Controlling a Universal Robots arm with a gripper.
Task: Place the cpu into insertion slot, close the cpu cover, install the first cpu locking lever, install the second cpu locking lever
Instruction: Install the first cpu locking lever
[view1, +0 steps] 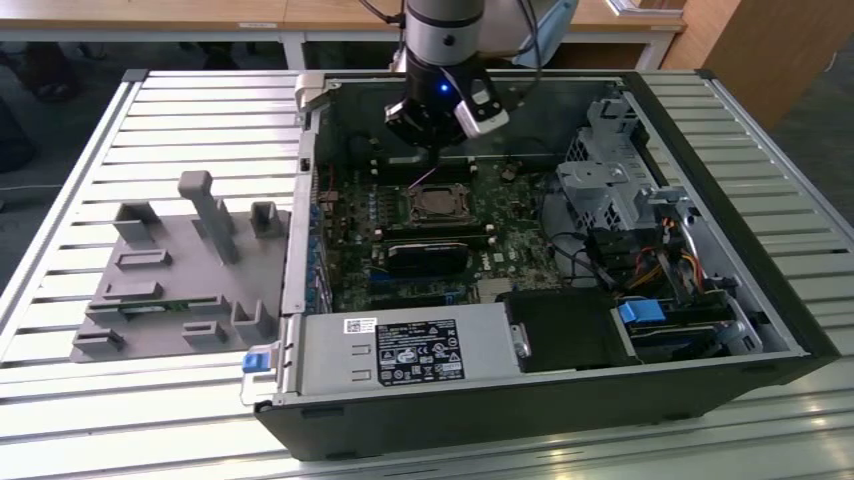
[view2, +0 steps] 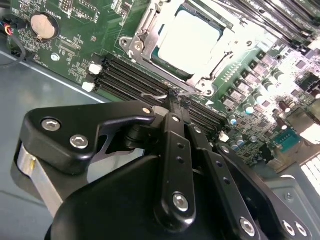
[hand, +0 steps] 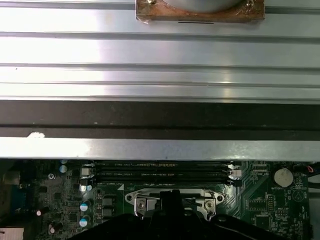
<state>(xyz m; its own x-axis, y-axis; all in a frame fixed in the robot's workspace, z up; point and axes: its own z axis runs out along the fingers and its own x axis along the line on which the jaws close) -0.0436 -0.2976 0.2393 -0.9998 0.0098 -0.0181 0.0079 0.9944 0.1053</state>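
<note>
The cpu shows its pale silver top inside the insertion slot on the green board. The cpu cover, a silver metal frame, lies down around it. My gripper hangs just beyond the socket's far edge, its black fingers drawn together. A thin wire locking lever runs across the fingertips and appears to be pinched there. In the exterior view the gripper is above the socket's far side, and a thin raised wire slants down from it to the socket. The first wrist view shows the gripper above the socket's hinge brackets.
Long black memory slots lie between the gripper and the socket, with a coin battery nearby. The case wall rises close behind the arm. A power supply, a drive cage and a grey fixture surround the work area.
</note>
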